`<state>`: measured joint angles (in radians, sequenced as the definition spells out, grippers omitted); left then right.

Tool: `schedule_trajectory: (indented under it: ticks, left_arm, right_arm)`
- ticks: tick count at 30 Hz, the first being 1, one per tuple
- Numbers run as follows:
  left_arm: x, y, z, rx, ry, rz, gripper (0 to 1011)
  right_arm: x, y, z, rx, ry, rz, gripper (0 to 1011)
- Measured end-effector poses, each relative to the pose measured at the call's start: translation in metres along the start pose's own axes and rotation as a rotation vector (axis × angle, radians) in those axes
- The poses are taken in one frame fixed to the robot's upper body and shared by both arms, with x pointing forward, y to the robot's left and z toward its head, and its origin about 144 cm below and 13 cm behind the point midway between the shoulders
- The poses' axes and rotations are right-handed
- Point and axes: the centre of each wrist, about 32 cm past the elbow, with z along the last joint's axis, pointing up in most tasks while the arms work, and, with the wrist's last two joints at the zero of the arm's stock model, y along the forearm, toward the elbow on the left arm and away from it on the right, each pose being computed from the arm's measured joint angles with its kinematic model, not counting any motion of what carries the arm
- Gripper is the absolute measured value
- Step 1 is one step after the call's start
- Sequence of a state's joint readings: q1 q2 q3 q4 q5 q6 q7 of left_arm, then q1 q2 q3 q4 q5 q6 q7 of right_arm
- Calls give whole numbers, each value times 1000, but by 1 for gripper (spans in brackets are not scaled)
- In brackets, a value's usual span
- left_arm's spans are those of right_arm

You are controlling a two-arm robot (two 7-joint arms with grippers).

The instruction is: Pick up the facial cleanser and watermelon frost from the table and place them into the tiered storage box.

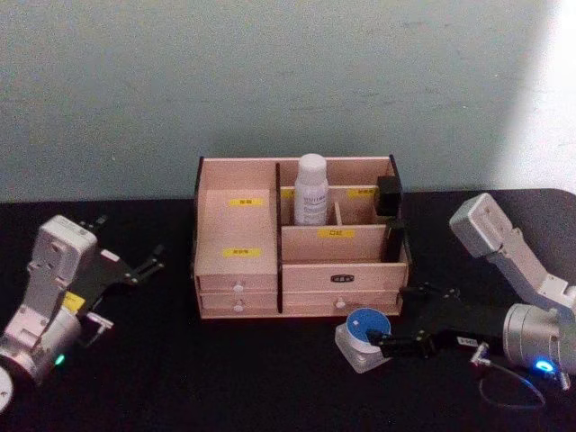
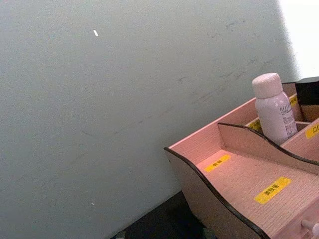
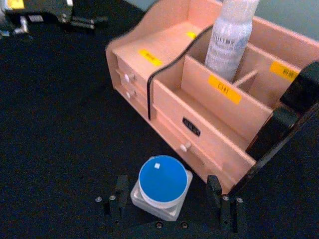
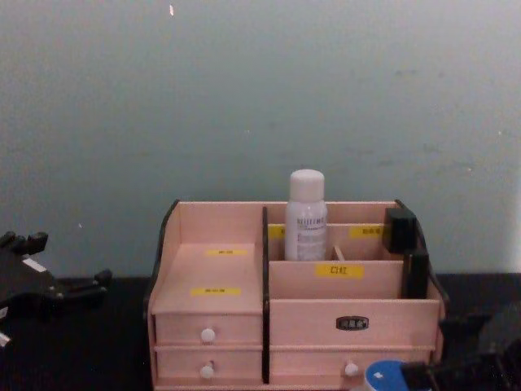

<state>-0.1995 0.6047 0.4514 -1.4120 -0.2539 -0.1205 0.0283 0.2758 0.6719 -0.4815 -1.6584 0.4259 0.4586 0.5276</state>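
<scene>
right gripper (image 3: 167, 185) | jaws wide open | just short of watermelon frost (image 3: 162, 180), not touching

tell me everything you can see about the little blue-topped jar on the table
The watermelon frost is a small squarish white jar with a round blue lid bearing a tiny pale square. It stands upright on the black table, before the tiered storage box, just ahead of the right end effector's open fingers, touching neither.

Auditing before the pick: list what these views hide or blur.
- Yellow labels on the tiered storage box: print too small, head view.
- Facial cleanser bottle: base behind a divider, chest view.
- Watermelon frost jar: cropped at bottom, chest view; open right gripper partly hides it.
- Left gripper, parked left: cropped, chest view.
</scene>
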Motion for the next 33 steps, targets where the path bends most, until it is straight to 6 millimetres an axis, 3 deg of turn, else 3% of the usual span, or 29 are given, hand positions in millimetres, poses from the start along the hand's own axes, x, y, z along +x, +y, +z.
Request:
schedule_trajectory:
  ticks: [13,33]
  left_arm:
    - [0,0,0,0,0,0,1001]
    - [0,0,0,0,0,0,1001]
  right_arm:
    - [0,17,-7,-71,44,20,1000]
    - [6,37,-2,-90,48,19,1000]
